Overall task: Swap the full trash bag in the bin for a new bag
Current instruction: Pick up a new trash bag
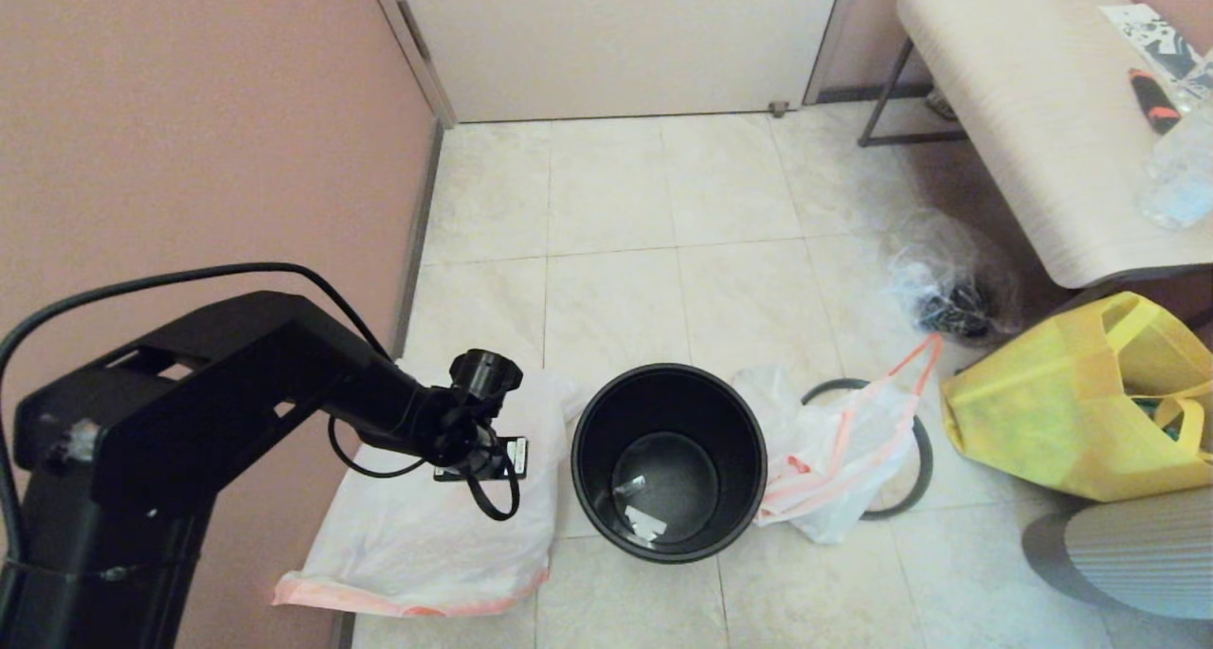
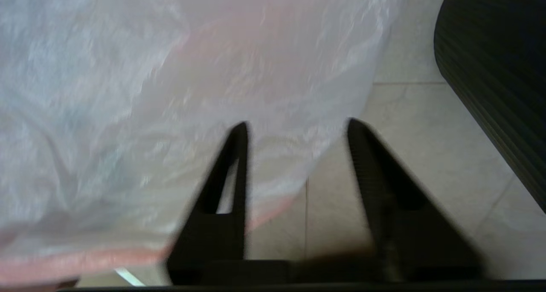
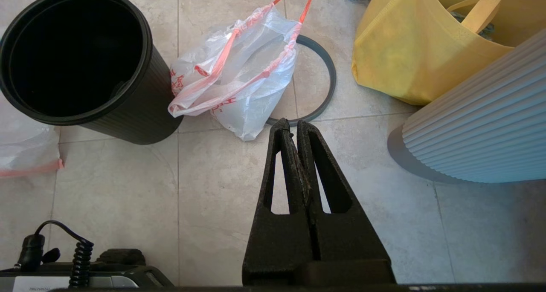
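While the left gripper [image 2: 296, 125] is being held with its fingers spread above the new bag [image 1: 426, 526], that bag is being left flat on the floor tiles, just left of the bin [image 1: 669, 459]. Right of the bin, a crumpled white bag [image 1: 834, 450] is seen draped over the grey ring [image 1: 917, 478]. The right gripper [image 3: 294, 128] is being kept pressed together, parked.

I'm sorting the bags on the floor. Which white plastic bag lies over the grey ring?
The crumpled white bag with red print right of the bin, draped over the grey ring. The smooth new bag lies flat on the bin's other side.
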